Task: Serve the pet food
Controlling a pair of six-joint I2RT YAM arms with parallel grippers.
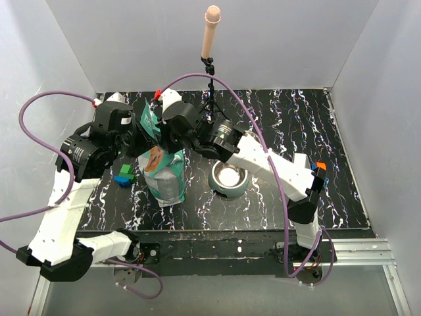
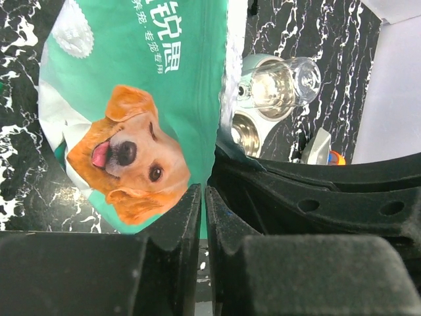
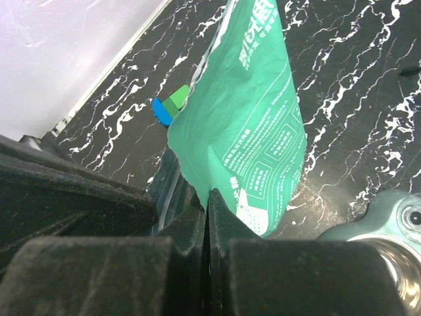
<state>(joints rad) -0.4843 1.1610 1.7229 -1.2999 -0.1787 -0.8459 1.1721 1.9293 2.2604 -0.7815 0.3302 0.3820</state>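
A teal-green pet food bag (image 1: 163, 172) with a dog picture stands on the black marbled table, left of a teal bowl (image 1: 228, 179) with a steel inside. My left gripper (image 1: 140, 135) is shut on the bag's top edge (image 2: 212, 99); the dog face (image 2: 125, 155) is left of centre in that view. My right gripper (image 1: 172, 135) is shut on the other side of the top edge (image 3: 243, 125). The two grippers sit close together above the bag. No kibble shows. The bowl (image 2: 263, 99) looks empty, and its rim shows in the right wrist view (image 3: 388, 224).
Green and blue toy blocks (image 1: 124, 175) lie left of the bag, also in the right wrist view (image 3: 168, 108). A black stand with a pink-topped pole (image 1: 210, 66) rises at the back. White walls close in the table on three sides.
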